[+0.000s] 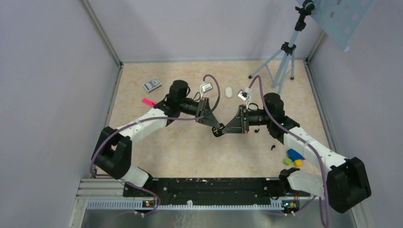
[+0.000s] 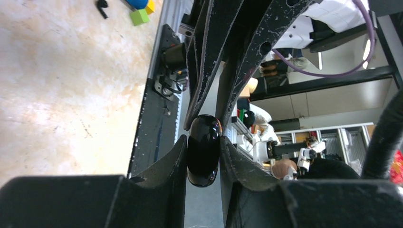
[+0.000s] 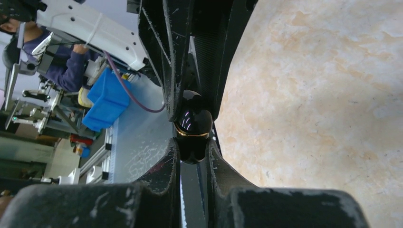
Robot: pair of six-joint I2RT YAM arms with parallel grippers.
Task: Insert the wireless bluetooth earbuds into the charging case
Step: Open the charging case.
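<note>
A glossy black charging case (image 1: pixel 218 131) hangs above the table's middle, pinched from both sides. My left gripper (image 1: pixel 214 126) is shut on it from the left; the left wrist view shows the case (image 2: pixel 204 152) as a black oval between my fingers (image 2: pixel 179 152). My right gripper (image 1: pixel 224 131) is shut on it from the right; the right wrist view shows the case (image 3: pixel 192 124) with a gold seam band. Two tiny black earbuds lie on the table, one (image 1: pixel 257 129) beside the right wrist and one (image 1: pixel 273 147) nearer; one shows in the left wrist view (image 2: pixel 101 6). No white buds show.
A white oval case (image 1: pixel 228 92) lies at the back centre. Coloured toy blocks (image 1: pixel 294 157) sit at the right, also in the left wrist view (image 2: pixel 139 17). A pink piece (image 1: pixel 148 101) and a small patterned box (image 1: pixel 152 85) lie back left. A tripod (image 1: pixel 284 61) stands back right.
</note>
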